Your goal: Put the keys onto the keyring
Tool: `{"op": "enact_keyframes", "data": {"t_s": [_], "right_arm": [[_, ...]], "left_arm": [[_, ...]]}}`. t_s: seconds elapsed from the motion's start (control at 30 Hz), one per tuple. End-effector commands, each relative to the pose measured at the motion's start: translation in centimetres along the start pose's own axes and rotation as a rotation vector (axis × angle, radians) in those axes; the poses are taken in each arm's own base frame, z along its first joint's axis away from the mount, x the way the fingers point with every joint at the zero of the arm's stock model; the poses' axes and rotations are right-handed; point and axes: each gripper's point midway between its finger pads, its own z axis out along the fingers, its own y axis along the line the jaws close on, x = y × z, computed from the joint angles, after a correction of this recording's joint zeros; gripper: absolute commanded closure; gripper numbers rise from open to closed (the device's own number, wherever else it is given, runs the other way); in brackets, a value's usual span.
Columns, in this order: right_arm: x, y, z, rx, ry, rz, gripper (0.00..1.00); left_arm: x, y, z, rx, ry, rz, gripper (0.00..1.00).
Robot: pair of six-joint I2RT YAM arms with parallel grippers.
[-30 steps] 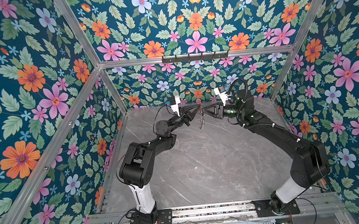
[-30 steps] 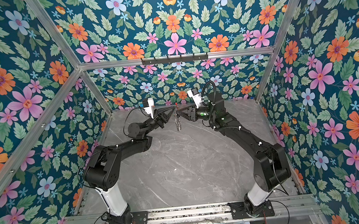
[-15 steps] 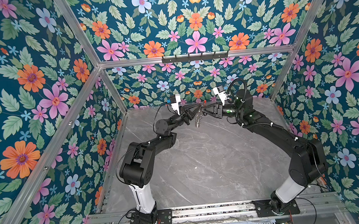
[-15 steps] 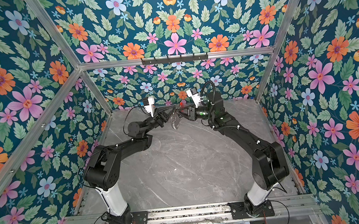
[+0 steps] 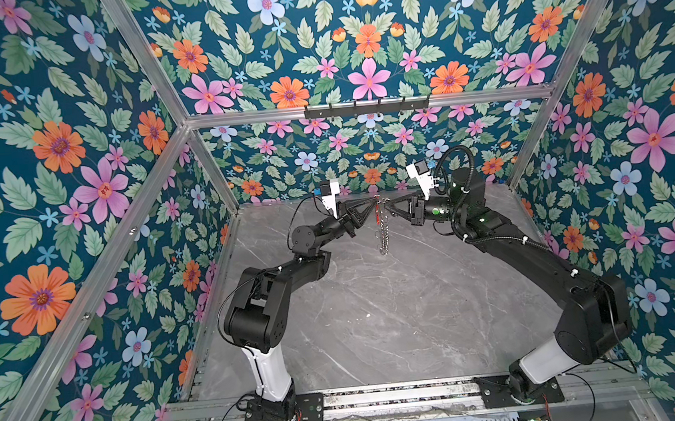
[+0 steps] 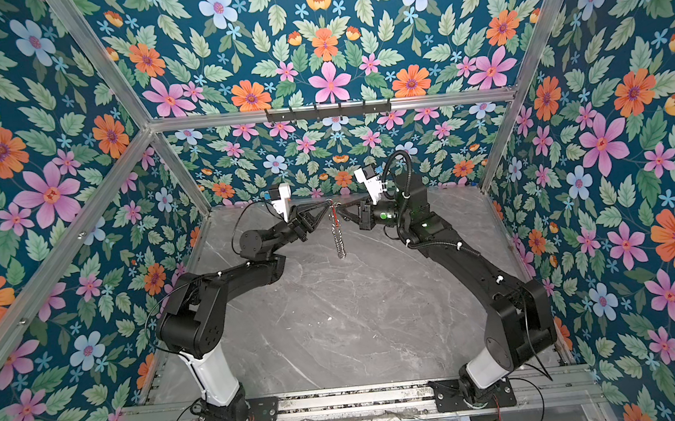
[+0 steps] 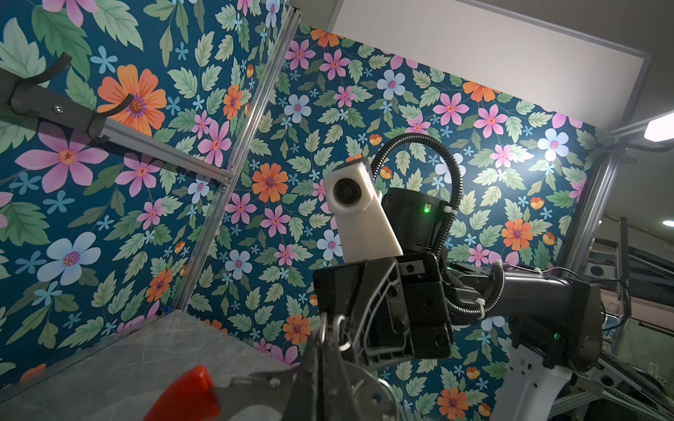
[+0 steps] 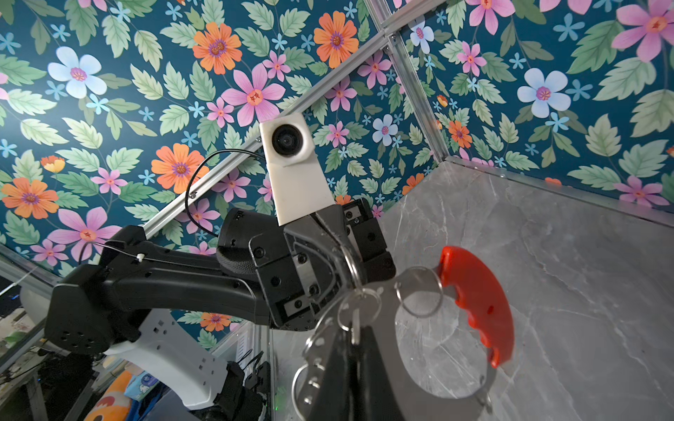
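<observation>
Both arms point(image 5: 291, 270) point(image 5: 540, 260) raised, tips meeting | left fingers point(image 5: 358, 210) clamped on keyring point(image 5: 381, 235) | right fingers point(image 5: 397, 207) closed at it

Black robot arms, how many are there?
2. The left black robot arm stands on the left, the right black robot arm on the right; their tips meet at the hanging grey metal keyring.

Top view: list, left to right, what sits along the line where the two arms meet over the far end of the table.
left wrist camera → left end effector → keyring, hanging edge-on → right end effector → right wrist camera
</observation>
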Motion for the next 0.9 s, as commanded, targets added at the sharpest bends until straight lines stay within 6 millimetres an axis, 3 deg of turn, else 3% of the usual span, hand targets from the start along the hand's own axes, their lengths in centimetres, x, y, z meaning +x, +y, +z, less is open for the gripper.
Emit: {"op": "enact_keyframes", "data": {"t_s": [0.0, 0.2, 0.4, 0.67, 0.7, 0.77, 0.87], "right_arm": [[-0.4, 0.2, -0.2, 0.014, -0.001, -0.041, 1.0], [-0.4, 0.2, 0.4, -0.014, 0.008, -0.021, 1.0], [1.3, -0.2, 1.7, -0.033, 0.043, 0.018, 1.0], [2.8, -1.3, 1.4, 0.014, 0.059, 0.031, 1.0], [2.8, -1.4, 1.4, 0.019, 0.061, 0.031, 0.98], [3.4, -1.8, 1.2, 0.047, 0.074, 0.03, 0.79], [4.6, -4.4, 0.1, 0.193, 0.075, 0.036, 0.68]], "left_arm": [[-0.9, -1.4, 0.0, 0.049, -0.025, 0.053, 1.0], [-0.6, -1.2, 0.1, 0.051, -0.021, 0.037, 1.0], [-0.8, -1.3, 0.2, 0.05, -0.028, 0.043, 1.0], [-0.3, -1.1, -0.2, 0.034, -0.025, 0.051, 1.0], [-0.1, -1.0, -0.3, 0.031, -0.023, 0.054, 1.0], [0.5, -0.5, -0.6, 0.014, -0.017, 0.058, 1.0], [1.9, 0.8, -1.2, -0.029, -0.001, 0.065, 1.0]]}}
